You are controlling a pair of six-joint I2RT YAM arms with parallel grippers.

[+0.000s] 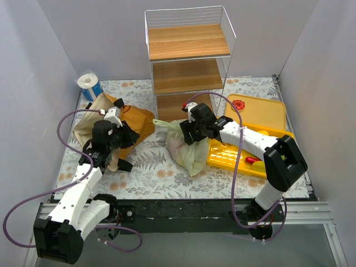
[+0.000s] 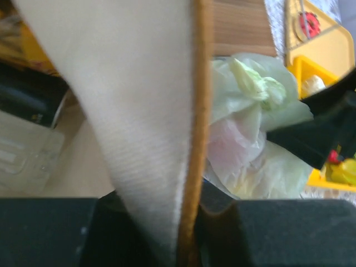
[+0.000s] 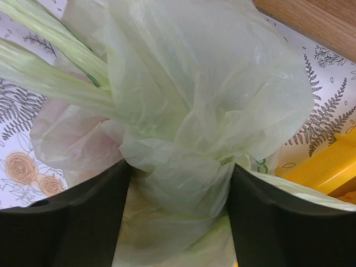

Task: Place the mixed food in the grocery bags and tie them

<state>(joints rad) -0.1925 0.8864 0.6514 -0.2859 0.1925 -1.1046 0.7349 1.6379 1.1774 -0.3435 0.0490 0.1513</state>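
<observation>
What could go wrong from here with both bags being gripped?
The right hand is just closing on a broad part of the green plastic bag; it might tear or slip out. The left hand pinches only the rim of the brown bag, so that may pull free. Some red and yellow food sits in the yellow tray; tying now could leave it out.

Left arm [image 1: 78, 196] and right arm [image 1: 249, 139]: white rounded link shells, black boxy joint housings, black wrists. Thin purple cables [image 1: 65, 123] loop alongside each. Black bases.
</observation>
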